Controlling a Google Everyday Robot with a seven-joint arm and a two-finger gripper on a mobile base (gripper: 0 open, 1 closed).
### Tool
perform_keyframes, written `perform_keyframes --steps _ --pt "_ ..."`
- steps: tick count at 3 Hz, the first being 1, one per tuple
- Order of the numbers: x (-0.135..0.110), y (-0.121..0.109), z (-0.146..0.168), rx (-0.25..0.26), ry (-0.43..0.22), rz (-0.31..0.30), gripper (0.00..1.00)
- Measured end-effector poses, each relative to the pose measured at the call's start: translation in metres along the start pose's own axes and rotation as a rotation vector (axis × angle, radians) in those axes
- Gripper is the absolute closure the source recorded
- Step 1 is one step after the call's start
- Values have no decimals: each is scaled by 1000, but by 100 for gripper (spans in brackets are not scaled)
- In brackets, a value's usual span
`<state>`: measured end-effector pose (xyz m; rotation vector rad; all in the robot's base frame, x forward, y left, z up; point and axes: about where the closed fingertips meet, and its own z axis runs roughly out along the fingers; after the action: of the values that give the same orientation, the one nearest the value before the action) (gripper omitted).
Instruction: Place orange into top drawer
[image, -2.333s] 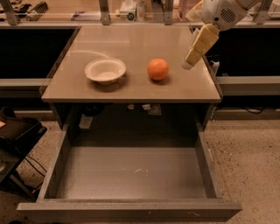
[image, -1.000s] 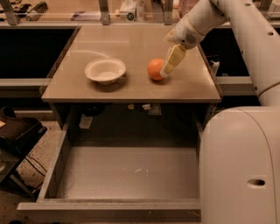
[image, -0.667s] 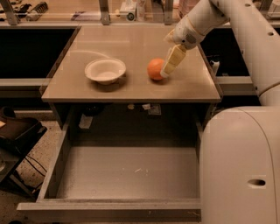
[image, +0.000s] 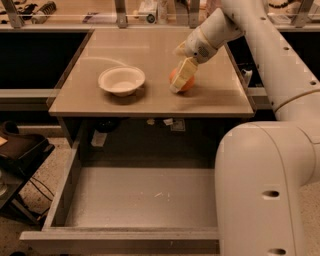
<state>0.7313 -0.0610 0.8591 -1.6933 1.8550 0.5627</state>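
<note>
One step in hand: the grasp; the carry and the drop into the drawer are not yet done.
Arm: its white bulk fills the near right and hides that side of the drawer.
Top drawer (image: 135, 200): pulled open at the near edge, its floor bare where visible; the right wall is covered.
Bench (image: 100, 102): carries the bowl (image: 121, 80) left of centre and the fruit to its right, apart from it.
Gripper (image: 182, 76): at the orange, reaching in from the far right and covering much of it.
Orange (image: 189, 84): on the bench, right of centre, not lifted.
Jaws: cannot tell whether clenched or released.
Next move: probably a firm grip, a lift, then travel nearward over the drawer.
</note>
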Motion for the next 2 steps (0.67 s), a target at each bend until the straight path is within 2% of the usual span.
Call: perform_keyframes --steps 1,2 --pt "18 3 6 -2 19 40 0" --pt "20 4 10 -10 22 44 0"
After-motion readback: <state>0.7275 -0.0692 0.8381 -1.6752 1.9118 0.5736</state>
